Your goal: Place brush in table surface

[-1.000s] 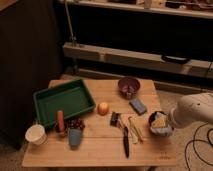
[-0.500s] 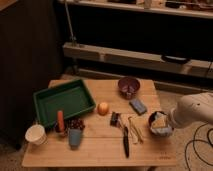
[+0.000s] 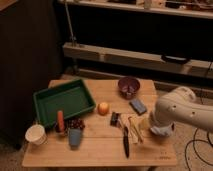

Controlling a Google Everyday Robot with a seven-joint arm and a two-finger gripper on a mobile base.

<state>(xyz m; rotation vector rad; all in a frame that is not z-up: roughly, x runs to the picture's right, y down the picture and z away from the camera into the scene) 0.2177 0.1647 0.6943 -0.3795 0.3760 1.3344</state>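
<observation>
Slim black brush [image 3: 123,136] lies flat on plank table surface [image 3: 97,146] — end effector [image 3: 159,129] nearby (grip unclear).

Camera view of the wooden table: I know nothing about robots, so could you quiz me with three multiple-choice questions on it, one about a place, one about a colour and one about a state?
1. Where is the brush?
A) on the floor
B) lying on the table surface
C) on the shelf behind

2. What colour is the bowl near the table's far edge?
A) purple
B) yellow
C) white

3. What state is the green tray in?
A) stacked with dishes
B) flipped upside down
C) empty

Answers:
1 B: its black handle lies flat on the planks, to the left of the gripper, which is at the table's right edge.
2 A: the bowl reads dark purple.
3 C: only the tray's bare green floor shows.
</observation>
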